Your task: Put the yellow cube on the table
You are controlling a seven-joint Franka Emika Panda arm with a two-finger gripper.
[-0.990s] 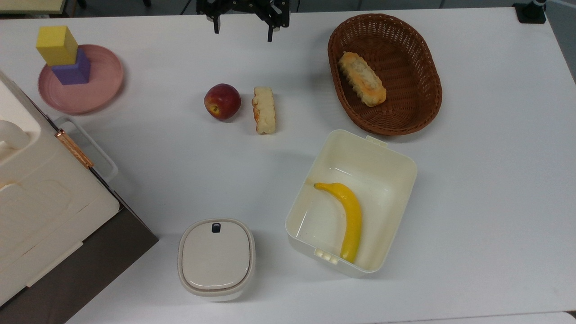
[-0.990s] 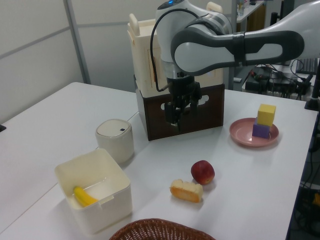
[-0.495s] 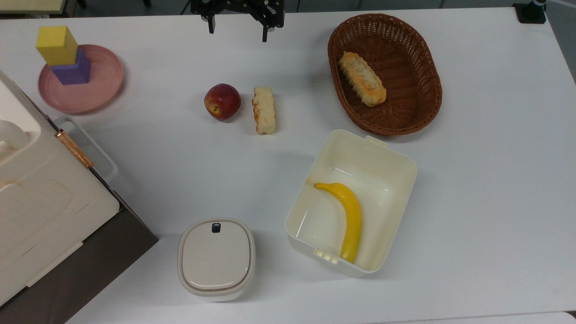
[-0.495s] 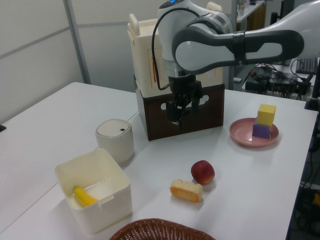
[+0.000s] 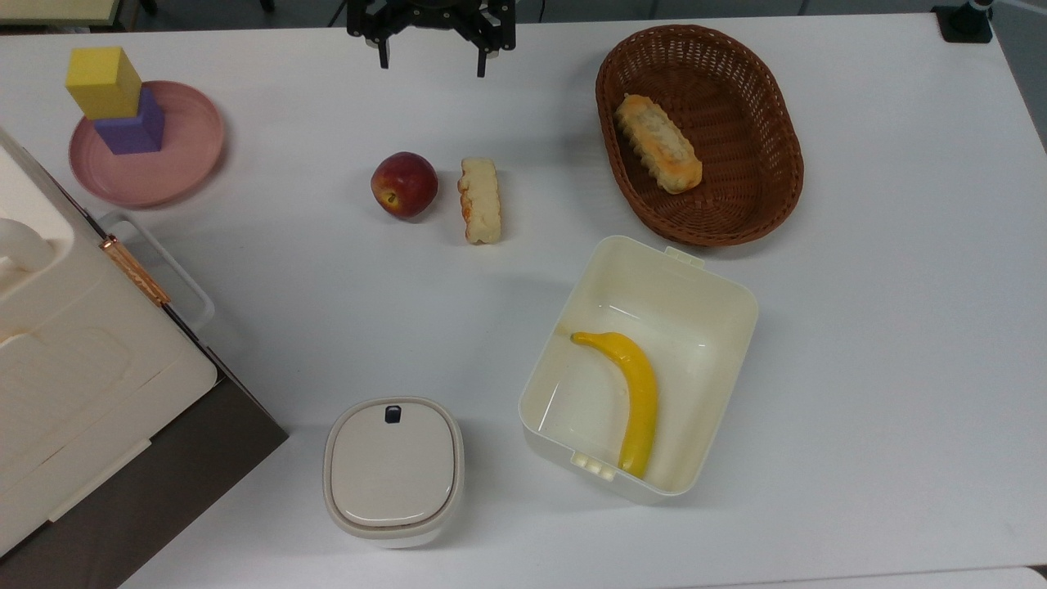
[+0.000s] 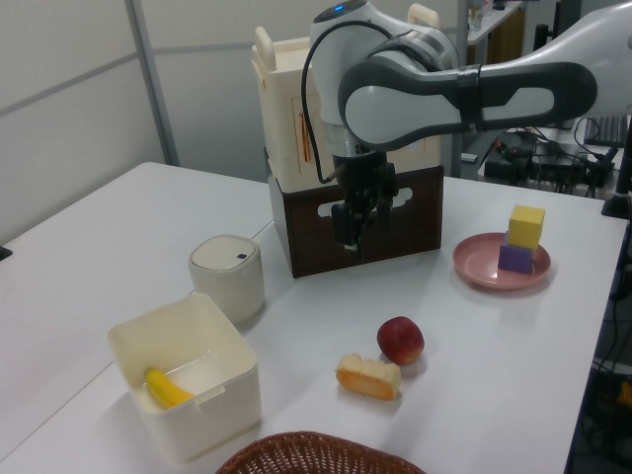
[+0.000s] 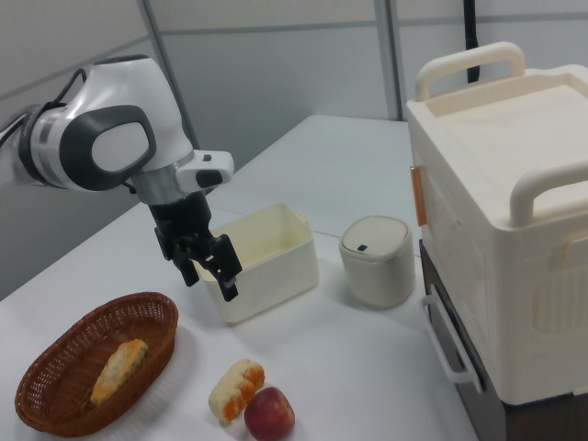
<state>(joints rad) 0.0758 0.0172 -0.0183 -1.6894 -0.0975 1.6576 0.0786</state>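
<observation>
At the worktop (image 5: 859,368) corner, top view's upper left, we see the yellow cube (image 5: 102,80) far from our empty, parted jaws.

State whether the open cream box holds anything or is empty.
It holds something: a banana lies inside the cream box, seen from the top and the left view.

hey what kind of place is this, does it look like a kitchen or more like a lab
More likely a robotics lab or office test space than a kitchen. A robot arm hangs over a plain white table laid out with toy-like props: a yellow cube stacked on a purple cube, and a banana in a plastic box.
</observation>
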